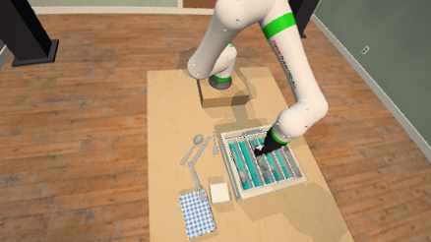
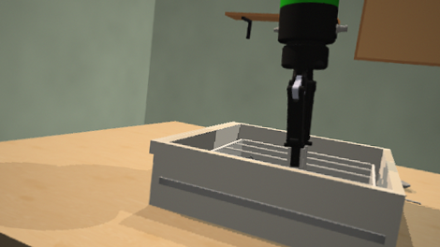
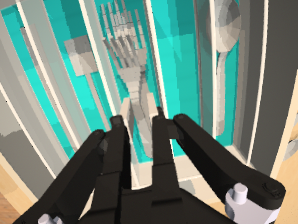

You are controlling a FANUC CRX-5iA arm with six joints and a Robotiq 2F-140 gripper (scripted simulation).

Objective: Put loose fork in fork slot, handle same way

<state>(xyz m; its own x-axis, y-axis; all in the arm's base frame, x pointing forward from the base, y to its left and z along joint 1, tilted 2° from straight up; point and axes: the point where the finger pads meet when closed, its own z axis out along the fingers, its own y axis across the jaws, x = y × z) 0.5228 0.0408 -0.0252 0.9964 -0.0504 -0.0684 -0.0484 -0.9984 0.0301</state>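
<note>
The grey cutlery tray (image 1: pixel 263 160) with teal slot floors stands on the counter; it also shows in the exterior view (image 2: pixel 275 189). My gripper (image 1: pixel 258 152) (image 2: pixel 295 160) reaches straight down into it. In the wrist view the loose fork (image 3: pixel 136 90) lies along a middle slot, its tines pointing away, over the tines of another fork (image 3: pixel 116 19). Its handle sits between my fingertips, which stand slightly parted on either side of it and no longer clamp it. A spoon (image 3: pixel 225 16) lies in the slot to the right.
Left of the tray a spoon (image 1: pixel 197 139) and other loose cutlery (image 1: pixel 198 156) lie on the counter. A cream block (image 1: pixel 219 192) and a blue checked cloth (image 1: pixel 195 216) lie nearer the front. The arm's base stands on a wooden block (image 1: pixel 221 92).
</note>
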